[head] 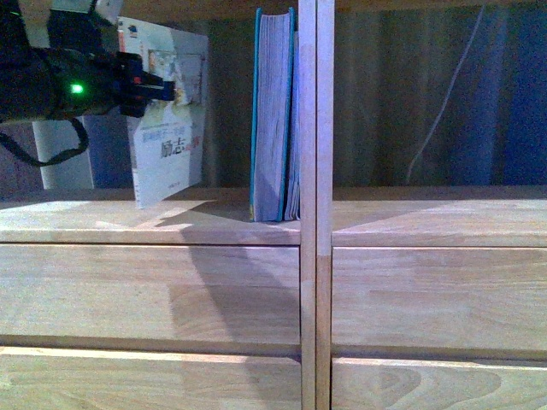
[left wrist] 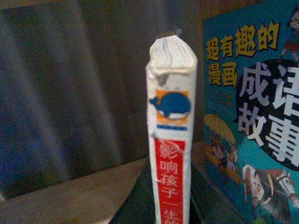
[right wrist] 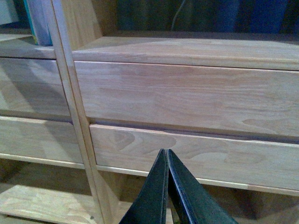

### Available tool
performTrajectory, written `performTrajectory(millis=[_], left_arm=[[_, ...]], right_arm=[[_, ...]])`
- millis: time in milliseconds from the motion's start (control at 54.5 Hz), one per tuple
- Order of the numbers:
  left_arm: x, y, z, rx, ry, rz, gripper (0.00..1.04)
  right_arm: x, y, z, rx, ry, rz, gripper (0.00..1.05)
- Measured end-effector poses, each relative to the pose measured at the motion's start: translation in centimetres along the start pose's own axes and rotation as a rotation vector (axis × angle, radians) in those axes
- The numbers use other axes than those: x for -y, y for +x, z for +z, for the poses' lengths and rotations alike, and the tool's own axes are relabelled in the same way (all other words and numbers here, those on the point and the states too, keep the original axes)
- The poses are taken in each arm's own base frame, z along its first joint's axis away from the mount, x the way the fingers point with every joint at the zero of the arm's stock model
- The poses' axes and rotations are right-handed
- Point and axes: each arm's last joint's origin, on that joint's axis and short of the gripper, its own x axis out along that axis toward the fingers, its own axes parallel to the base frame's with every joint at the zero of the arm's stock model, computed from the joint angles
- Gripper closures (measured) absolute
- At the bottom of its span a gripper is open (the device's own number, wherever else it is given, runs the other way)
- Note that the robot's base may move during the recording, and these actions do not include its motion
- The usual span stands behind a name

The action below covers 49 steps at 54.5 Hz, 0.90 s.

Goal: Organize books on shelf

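My left gripper (head: pixel 162 88) is shut on the thin white paperback (head: pixel 169 128), holding it tilted just above the left shelf board (head: pixel 102 218), its lower corner near the wood. In the left wrist view its spine (left wrist: pixel 172 154) with a blue whale mark and red band stands between my jaws. The thick teal book (head: pixel 273 115) stands upright against the central divider (head: pixel 316 171); its pictured cover (left wrist: pixel 252 116) fills one side of the left wrist view. My right gripper (right wrist: pixel 167 154) is shut on nothing, low in front of the drawer fronts (right wrist: pixel 187 93).
The right column's compartment (head: pixel 436 102) shows a dark back and a thin pale cord (head: pixel 444 102). A pale curtain fold hangs behind my left arm. An open lower board (right wrist: pixel 42 200) lies beneath the drawers.
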Motion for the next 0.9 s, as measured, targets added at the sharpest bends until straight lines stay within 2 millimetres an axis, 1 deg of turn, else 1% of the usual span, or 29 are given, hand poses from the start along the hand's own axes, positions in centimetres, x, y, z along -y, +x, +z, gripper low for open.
performTrajectory(millis=[92, 202, 422, 843, 862, 898], left_arm=[[1.3, 1.2, -0.4, 0.006, -0.007, -0.011, 0.98], [2.7, 2.3, -0.8, 0.011, -0.015, -0.025, 0.98], [4.5, 3.4, -2.2, 0.004, -0.024, -0.039, 0.98], [5.5, 4.2, -2.5, 0.001, -0.008, -0.012, 0.98], [5.5, 4.2, -2.6, -0.003, -0.011, -0.011, 0.97], [5.5, 4.2, -2.6, -0.005, -0.009, -0.008, 0.89]], right_arm=[[0.0, -0.6, -0.1, 0.003, 0.000, 0.000, 1.02], [0.0, -0.7, 0.0, 0.015, 0.000, 0.001, 1.02], [0.0, -0.7, -0.1, 0.013, 0.000, 0.000, 1.02], [0.0, -0.7, 0.0, 0.014, 0.000, 0.000, 1.02], [0.0, -0.7, 0.0, 0.014, 0.000, 0.000, 1.02], [0.0, -0.7, 0.0, 0.014, -0.001, 0.000, 1.01]])
